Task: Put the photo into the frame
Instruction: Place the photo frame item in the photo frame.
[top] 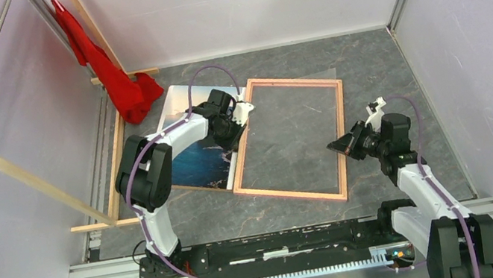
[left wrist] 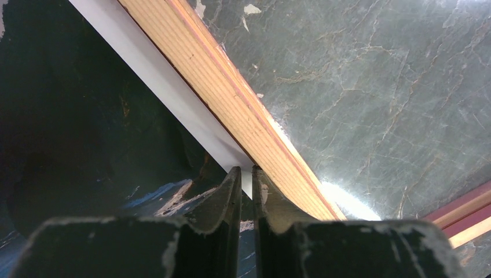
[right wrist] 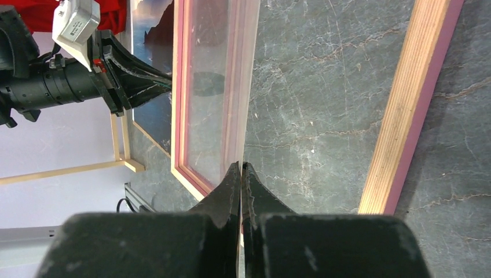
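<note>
Table [top: 386, 85], grey and marbled, takes up most of what I can see from here. On it the frame [top: 290, 193] lies flat in the middle with its tan wood side up and pink showing down the rail edges, so I take it to be face down, ready for loading. A hazy clear sheet [right wrist: 214, 104] seems to sit in its opening, though I cannot tell whether it lies flat or is tipped up. The photo [top: 198, 163] is just left of the frame, picture side up and half hidden under the left arm. Its white edge runs close along the left rail, and I cannot say whether it tucks under. Off to the side are a wooden rack [top: 15, 173] and a red cloth [top: 117, 81] (neither has any part in this). The left gripper [left wrist: 246, 174] has its jaws drawn to a narrow slot, and the photo's white edge runs into it, so I judge it to be pinching that edge. The right gripper [right wrist: 241, 168] sits by the right rail with its jaws pressed together. Whether the clear sheet is caught between them I cannot tell. By my reckoning nothing is loaded yet: the photo has to be carried over, probably turned face down, and settled inside the rails.
</note>
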`<move>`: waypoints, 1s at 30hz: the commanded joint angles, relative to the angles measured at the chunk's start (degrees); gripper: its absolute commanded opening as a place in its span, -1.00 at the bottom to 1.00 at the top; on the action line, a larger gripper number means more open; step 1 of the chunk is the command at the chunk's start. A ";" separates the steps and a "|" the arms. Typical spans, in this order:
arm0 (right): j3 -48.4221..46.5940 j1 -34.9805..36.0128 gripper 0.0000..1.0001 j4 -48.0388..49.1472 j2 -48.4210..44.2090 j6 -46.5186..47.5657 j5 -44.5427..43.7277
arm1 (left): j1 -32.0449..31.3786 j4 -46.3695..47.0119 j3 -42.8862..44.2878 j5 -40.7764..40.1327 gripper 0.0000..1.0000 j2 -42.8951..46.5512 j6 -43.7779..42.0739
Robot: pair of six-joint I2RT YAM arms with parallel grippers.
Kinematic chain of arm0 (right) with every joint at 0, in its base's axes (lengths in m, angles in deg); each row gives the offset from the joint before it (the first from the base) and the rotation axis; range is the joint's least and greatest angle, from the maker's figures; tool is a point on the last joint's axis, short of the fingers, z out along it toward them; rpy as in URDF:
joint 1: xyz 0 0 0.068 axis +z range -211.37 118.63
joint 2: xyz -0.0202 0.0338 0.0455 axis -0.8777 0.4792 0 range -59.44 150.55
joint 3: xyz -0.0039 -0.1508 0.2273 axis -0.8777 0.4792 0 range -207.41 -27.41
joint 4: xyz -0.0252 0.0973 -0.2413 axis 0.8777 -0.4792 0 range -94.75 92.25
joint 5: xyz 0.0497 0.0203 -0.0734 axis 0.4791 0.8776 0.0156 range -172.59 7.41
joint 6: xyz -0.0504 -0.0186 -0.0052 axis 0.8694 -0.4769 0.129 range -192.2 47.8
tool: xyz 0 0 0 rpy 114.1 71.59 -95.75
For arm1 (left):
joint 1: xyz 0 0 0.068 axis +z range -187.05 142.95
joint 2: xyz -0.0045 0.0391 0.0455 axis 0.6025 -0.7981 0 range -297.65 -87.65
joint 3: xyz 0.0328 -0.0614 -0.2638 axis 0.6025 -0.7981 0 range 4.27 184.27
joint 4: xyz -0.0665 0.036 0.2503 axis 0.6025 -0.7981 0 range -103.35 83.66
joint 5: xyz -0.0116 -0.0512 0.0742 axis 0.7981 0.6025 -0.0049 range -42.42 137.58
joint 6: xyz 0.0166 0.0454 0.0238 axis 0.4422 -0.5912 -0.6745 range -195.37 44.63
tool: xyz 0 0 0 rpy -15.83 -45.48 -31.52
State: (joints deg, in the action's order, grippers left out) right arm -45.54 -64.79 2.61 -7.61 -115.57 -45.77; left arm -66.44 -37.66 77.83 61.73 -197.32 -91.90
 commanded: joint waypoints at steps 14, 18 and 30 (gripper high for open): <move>-0.72 0.17 -1.00 1.88 4.47 3.81 -1.48 | -0.85 -1.06 -0.89 4.85 -0.70 0.76 -0.88; -1.81 0.17 -1.00 0.76 5.77 5.57 -2.81 | -1.11 -1.04 -0.78 5.18 -0.70 0.45 -0.69; -6.48 0.17 0.35 -7.09 8.11 12.62 -7.97 | -1.90 -1.09 -0.13 5.62 -0.73 -0.11 -0.58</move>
State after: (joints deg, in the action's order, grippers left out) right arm -49.24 -64.83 -3.07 -0.31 -106.26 -52.09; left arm -67.40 -37.79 77.77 64.25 -197.34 -91.90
